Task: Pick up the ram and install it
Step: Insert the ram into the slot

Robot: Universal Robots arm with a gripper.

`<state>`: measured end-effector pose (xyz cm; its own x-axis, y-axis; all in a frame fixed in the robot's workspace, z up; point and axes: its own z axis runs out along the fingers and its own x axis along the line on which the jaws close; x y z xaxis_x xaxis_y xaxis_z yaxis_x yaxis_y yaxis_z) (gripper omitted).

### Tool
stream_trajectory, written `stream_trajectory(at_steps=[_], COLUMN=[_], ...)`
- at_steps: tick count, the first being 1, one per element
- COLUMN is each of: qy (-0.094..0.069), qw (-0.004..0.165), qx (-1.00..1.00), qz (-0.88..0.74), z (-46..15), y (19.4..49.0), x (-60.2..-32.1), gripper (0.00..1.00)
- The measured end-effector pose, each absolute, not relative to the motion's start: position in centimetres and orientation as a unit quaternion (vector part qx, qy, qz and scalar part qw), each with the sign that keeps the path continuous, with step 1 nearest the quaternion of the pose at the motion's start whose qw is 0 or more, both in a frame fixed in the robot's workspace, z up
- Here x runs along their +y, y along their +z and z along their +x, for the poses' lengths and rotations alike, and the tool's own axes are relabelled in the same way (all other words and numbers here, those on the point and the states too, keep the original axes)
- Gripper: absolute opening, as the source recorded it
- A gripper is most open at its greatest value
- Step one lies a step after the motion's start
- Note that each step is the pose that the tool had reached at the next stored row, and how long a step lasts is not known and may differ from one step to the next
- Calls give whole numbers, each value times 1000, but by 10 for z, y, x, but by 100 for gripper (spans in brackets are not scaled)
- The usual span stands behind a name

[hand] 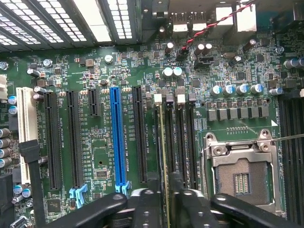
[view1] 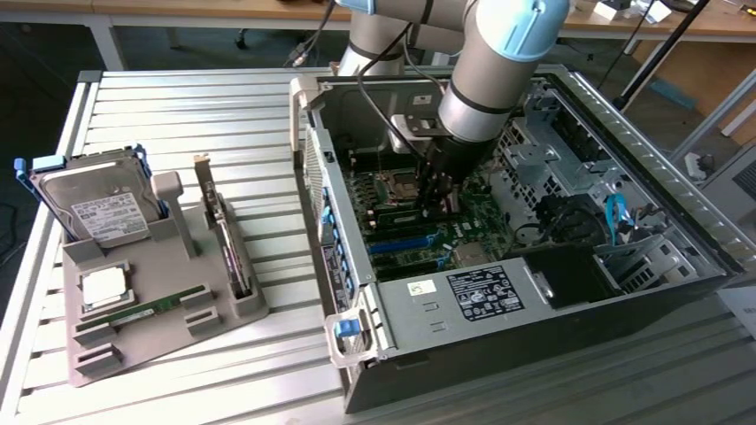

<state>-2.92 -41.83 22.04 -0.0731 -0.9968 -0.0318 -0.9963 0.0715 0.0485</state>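
Note:
The ram (hand: 164, 142), a thin green stick seen edge-on, stands upright in one of the black memory slots of the motherboard (hand: 104, 156), beside the processor socket (hand: 240, 175). My gripper (hand: 165, 192) straddles the end of the stick, one dark finger (hand: 148, 202) on each side. The jaws stand slightly apart, with a narrow gap to the stick, so it rests in the slot rather than in my grip. In the exterior view my gripper (view1: 435, 208) reaches down into the open computer case (view1: 661, 266), over the middle of the board.
A grey holder (view1: 236, 310) on the slatted table, at the exterior view's left, carries a hard drive (view1: 101, 212), a square silver chip (view1: 104, 285), another green stick (view1: 148, 310) and an upright card (view1: 225, 239). Case walls, drive cages and cables crowd the arm.

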Motion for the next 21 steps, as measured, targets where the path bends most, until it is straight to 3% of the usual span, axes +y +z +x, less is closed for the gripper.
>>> stream_trajectory(at_steps=[1, 21], qy=[-29, -29], qw=[5, 5], qx=[-732, -732], qz=[681, 681], z=[-29, -29], y=[220, 261], x=[-418, -418], gripper=[27, 27])
